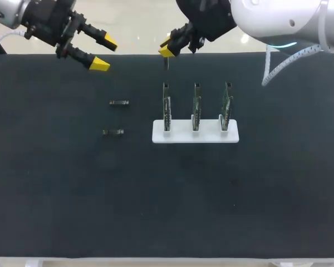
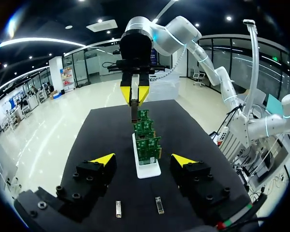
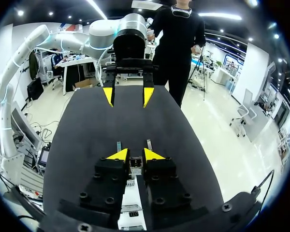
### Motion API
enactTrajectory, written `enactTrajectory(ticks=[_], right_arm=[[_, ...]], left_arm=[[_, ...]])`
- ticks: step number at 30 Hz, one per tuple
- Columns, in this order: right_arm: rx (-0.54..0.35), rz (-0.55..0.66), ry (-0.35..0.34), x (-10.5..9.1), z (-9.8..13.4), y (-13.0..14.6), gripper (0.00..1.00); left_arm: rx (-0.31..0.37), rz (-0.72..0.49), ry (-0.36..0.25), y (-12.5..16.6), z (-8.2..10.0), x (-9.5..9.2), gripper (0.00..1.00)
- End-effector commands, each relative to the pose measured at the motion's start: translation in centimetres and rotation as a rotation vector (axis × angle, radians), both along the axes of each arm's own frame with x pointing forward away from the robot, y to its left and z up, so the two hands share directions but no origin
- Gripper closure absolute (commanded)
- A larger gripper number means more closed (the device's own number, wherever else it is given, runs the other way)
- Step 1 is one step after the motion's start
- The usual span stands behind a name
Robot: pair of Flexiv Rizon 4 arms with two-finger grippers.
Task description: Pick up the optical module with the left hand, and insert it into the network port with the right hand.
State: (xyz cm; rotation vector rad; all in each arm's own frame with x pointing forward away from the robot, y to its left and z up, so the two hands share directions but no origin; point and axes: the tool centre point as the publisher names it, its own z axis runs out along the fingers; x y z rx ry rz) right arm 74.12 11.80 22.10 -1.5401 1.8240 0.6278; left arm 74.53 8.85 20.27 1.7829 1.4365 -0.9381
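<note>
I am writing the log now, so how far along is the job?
Looks done: one optical module is off the table. In hand: the right tool is shut on it, close to the end board on the white stand, not yet inserted. The left tool is open and empty. Left: the insertion; two more modules lie on the table.

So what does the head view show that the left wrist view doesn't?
Only the head view: the three circuit boards edge-on, side by side with gaps, and the whole white stand. Only the left wrist view: the boards' green faces, lined up one behind another. Both: two optical modules lying on the black mat beside the stand, the left jaws open, and the right jaws shut on a third module near the end board.
</note>
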Motion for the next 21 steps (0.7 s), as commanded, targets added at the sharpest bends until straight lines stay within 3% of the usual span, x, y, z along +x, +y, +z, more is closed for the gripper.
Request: enactTrajectory(ticks=[1, 13, 21], right_arm=[[-0.002, 0.0, 0.002, 0.1, 0.0, 0.1, 1.0], [-0.002, 0.0, 0.002, 0.1, 0.0, 0.1, 1.0], [0.024, 0.037, 0.001, 0.4, -1.1, 0.5, 1.0]], left_arm=[[0.003, -0.003, 0.001, 0.0, 0.0, 0.1, 0.0], [0.003, -0.003, 0.001, 0.0, 0.0, 0.1, 0.0], [0.003, -0.003, 0.001, 0.0, 0.0, 0.1, 0.0]])
